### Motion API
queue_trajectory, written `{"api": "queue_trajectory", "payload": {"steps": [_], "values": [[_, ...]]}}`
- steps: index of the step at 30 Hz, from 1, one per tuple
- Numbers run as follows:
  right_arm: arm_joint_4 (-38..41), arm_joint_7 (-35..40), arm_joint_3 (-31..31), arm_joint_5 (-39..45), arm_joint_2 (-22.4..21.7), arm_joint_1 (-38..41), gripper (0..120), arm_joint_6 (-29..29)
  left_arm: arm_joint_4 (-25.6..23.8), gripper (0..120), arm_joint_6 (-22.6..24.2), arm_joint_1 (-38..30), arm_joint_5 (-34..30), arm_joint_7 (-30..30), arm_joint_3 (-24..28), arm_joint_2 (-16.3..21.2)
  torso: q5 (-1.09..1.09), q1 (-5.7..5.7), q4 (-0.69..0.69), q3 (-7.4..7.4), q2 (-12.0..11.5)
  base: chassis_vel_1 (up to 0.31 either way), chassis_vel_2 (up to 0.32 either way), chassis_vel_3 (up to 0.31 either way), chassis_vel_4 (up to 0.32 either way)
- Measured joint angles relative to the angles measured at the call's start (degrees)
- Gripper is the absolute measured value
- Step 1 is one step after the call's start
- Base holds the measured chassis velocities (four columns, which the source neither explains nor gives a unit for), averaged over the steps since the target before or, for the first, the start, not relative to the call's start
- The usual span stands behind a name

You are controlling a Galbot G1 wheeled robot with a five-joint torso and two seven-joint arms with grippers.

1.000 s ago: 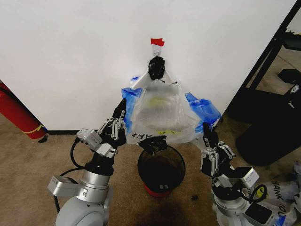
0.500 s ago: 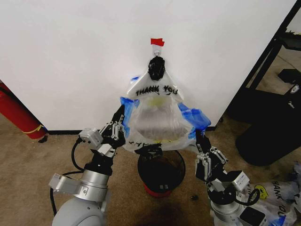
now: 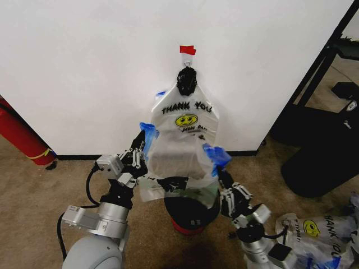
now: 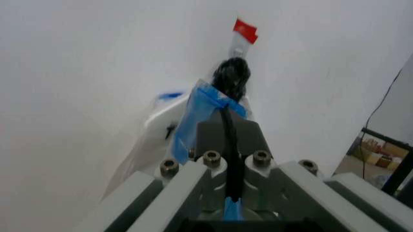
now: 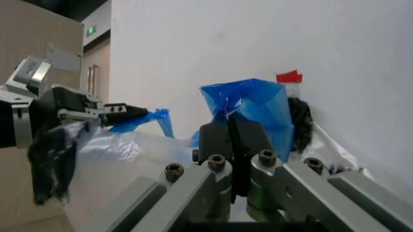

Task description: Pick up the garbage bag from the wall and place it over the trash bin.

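Garbage bag (image 3: 175,159), thin white plastic with blue handles, is stretched between both grippers directly above the trash bin (image 3: 190,210), its lower edge draping over the bin's far rim. The left gripper (image 3: 141,147) pinches one blue handle (image 3: 148,131) at the bag's left side, fingers closed on it; the left wrist view shows the blue plastic caught between its closed fingers (image 4: 223,137). The right gripper (image 3: 220,171) is clamped on the other blue handle (image 3: 215,155) at the bag's right side, and its wrist view shows blue plastic (image 5: 248,108) bunched above its closed fingers.

Behind the held bag, more identical bags (image 3: 188,115) hang flat on the white wall (image 3: 84,67) from a black knot (image 3: 186,81) under a red tape strip (image 3: 188,50). The front one shows its "THANK YOU" print and yellow smiley face. The held bag covers their lower part and hides the far part of the black mesh bin, whose red base (image 3: 190,227) peeks out below. A red cylinder (image 3: 22,137) leans by the wall at far left. Black shelving (image 3: 325,84) stands at right, and another printed bag (image 3: 314,230) lies on the brown carpet at lower right.

Compared with a second ago, the grippers have moved closer together and the bag's mouth has narrowed; the bag has come down off the wall, uncovering the print on the bags behind it.
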Motion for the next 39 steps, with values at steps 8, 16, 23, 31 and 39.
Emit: {"api": "queue_trajectory", "payload": {"steps": [8,16,23,31,39], "values": [[2.3,0.6,1.7,0.2,0.1,0.6,0,-0.1,-0.1,0,-0.4,0.0,-3.7,0.5,1.1,-0.9,0.00,0.00,0.00,0.00,0.0,0.000,0.000,0.000,0.000],[2.9,1.0,3.7,1.5,0.3,0.4,0,1.0,-0.2,0,-0.6,-1.5,-10.3,1.2,1.7,-1.5,0.00,0.00,0.00,0.00,0.0,0.000,0.000,0.000,0.000],[1.4,1.1,4.0,0.5,1.2,0.0,0,1.8,1.4,0,0.1,-1.4,-11.0,0.5,1.9,-1.8,0.00,0.00,0.00,0.00,0.0,0.000,0.000,0.000,0.000],[-0.6,2.0,2.8,-2.5,1.6,-0.3,0,1.9,2.5,0,2.3,0.0,-10.4,-2.8,1.9,-1.4,0.00,0.00,0.00,0.00,0.0,0.000,0.000,0.000,0.000],[-5.1,2.8,-0.1,-5.6,-1.3,-1.9,0,1.8,1.5,0,4.2,2.6,-7.0,-4.9,1.8,2.0,0.00,0.00,0.00,0.00,0.0,0.000,0.000,0.000,0.000]]}}
